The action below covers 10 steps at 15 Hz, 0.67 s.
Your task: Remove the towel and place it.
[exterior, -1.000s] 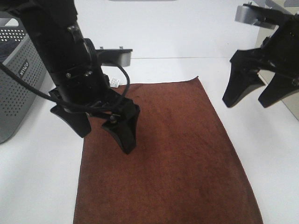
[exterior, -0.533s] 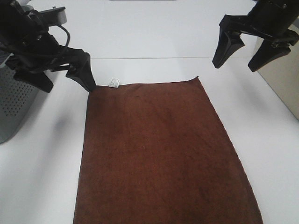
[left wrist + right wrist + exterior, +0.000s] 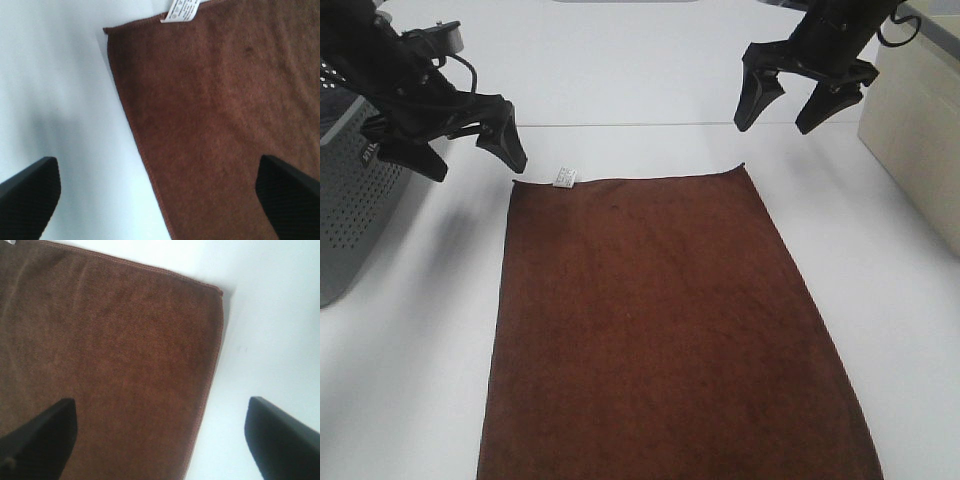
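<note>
Lying flat and fully spread on the white table [image 3: 410, 350], the brown towel [image 3: 670, 320] shows its white tag [image 3: 564, 177] at the far edge. A second ago the left gripper [image 3: 475, 168] was well above the cloth; now it has moved toward the grey basket [image 3: 350, 200], and the right gripper [image 3: 773, 127] has moved forward toward the towel's far right corner. Both claws stand wide and hold nothing, still on their way to the towel's far corners.
</note>
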### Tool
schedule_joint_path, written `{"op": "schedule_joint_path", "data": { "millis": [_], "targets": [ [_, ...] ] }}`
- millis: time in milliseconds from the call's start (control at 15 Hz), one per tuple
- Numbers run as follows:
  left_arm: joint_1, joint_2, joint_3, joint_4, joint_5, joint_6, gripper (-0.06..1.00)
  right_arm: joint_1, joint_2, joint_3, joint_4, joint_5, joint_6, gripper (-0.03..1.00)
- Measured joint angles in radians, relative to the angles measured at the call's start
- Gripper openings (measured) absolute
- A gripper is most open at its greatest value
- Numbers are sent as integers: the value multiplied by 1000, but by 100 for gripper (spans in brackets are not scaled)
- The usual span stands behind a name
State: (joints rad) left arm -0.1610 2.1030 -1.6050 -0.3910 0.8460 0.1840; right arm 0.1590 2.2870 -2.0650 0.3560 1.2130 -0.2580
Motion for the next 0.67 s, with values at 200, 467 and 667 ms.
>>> {"op": "schedule_joint_path", "data": {
  "millis": [200,467,667],
  "targets": [
    [0,133,-144,-48,43,0,99,-28,76,-26,69,4,-14,87],
    [0,246,-253,-70,48,0,99,-52,108,-30,101,-61,-19,87],
    [0,289,-274,-70,48,0,99,-52,153,-33,75,-136,-19,87]
  ]
}}
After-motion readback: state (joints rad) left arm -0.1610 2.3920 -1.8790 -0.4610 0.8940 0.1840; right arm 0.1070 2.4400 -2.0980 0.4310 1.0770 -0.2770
